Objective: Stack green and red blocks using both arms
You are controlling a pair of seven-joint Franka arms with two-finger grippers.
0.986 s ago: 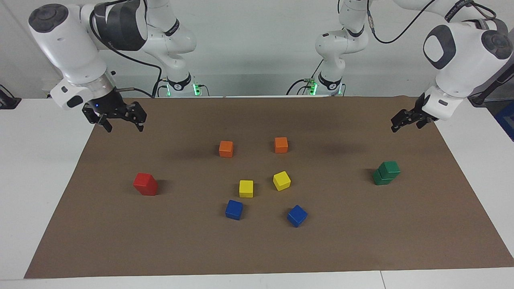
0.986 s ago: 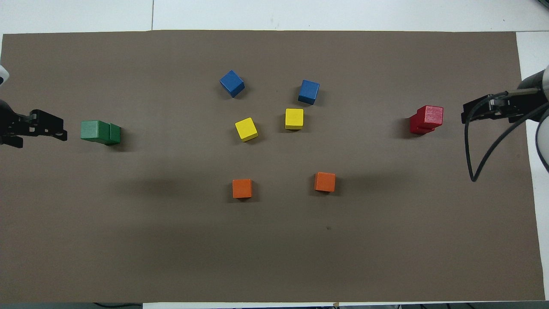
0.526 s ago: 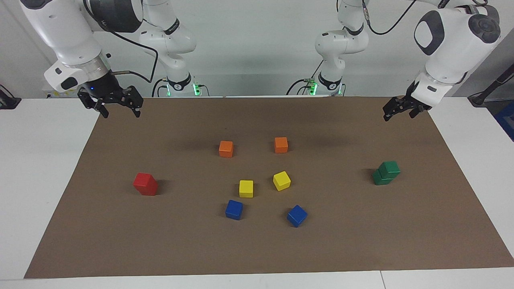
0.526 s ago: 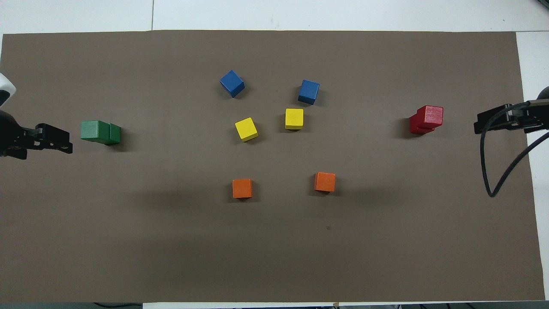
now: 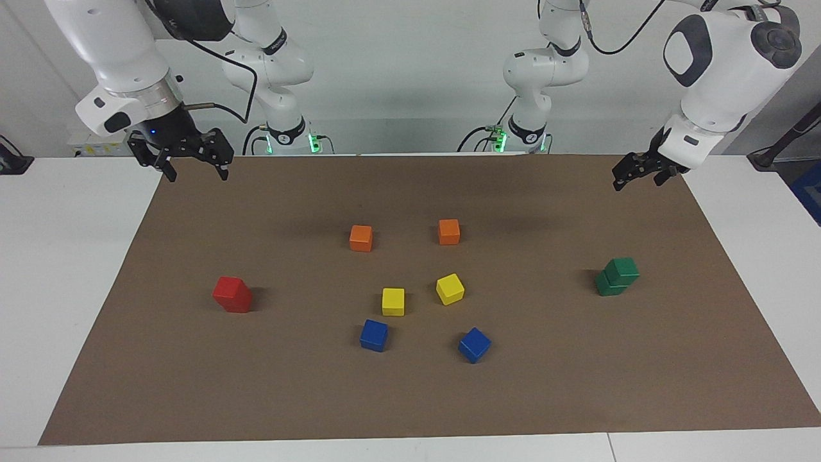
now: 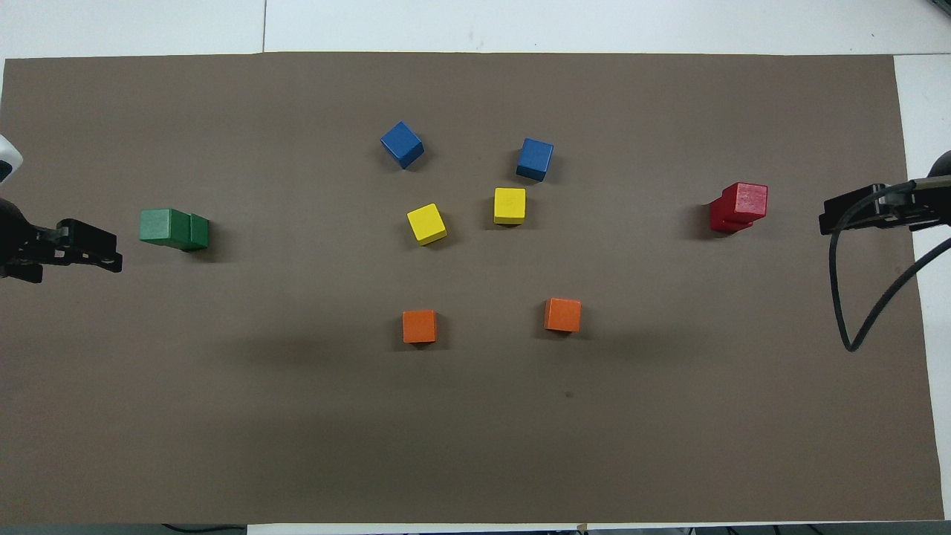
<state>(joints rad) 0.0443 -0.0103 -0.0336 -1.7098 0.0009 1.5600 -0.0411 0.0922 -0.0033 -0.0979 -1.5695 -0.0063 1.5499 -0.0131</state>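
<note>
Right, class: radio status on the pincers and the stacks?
Both pincers up, empty: left pincer, right pincer open. Green stack and red stack built. Nothing in the way.

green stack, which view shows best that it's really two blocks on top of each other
The facing view: the green stack shows both cubes' sides there, the upper one sitting slightly offset on the lower. The overhead view looks steeply down, so mostly the top cube's face shows, with only a step at one edge hinting at the cube beneath.
</note>
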